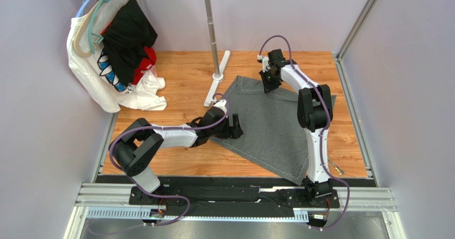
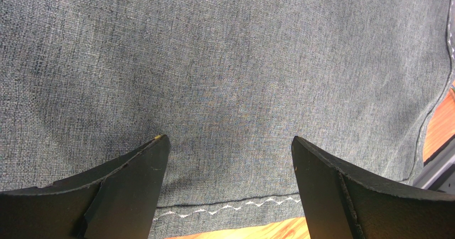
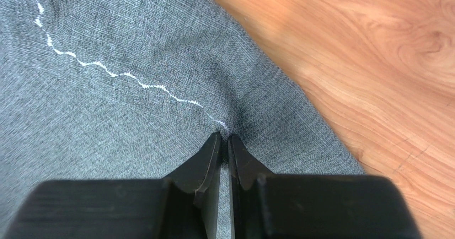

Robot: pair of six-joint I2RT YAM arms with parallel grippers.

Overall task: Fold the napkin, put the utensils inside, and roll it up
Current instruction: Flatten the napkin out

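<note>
- Step in hand, as I judge it: the first fold. The napkin (image 1: pixel 267 127) lies mostly open on the desk (image 1: pixel 181 79), its far edge folded over in a strip, with no utensils on it.
- Right hand (image 3: pixel 224 138): jaws together with only a hairline gap, pinched on a small pucker of napkin at the far edge. The pale stitched line (image 3: pixel 112 74) runs right into the tips. Bare desk sits just beyond the fold.
- Left hand (image 2: pixel 229 140): jaws wide apart and gripping nothing, low over the napkin's near-left edge. The hem and stitching show just under the tips, and cloth fills the gap between them. Whether the tips touch the cloth, cannot tell.
- Doing it well: the right pinch is shallow and close to the hem — lift slowly and check the cloth comes up with it, since a thin bite may slip.
- The left hand should close on its own edge before any carry, so both edges travel together and the fold lands square, not skewed.
- Carry low across the cloth, lay edge on opposite edge, line up the stitching, and let go only once it lies flat.
- The cloth looks thick and felt-like, so it likely won't crease sharply. Press the fold down.
- Positions in the top view: the napkin sits centre-right, turned diamond-wise. The right hand is on its far edge near the far corner and the left hand is at its left edge — fairly close together, with only that corner of the cloth between them.
</note>
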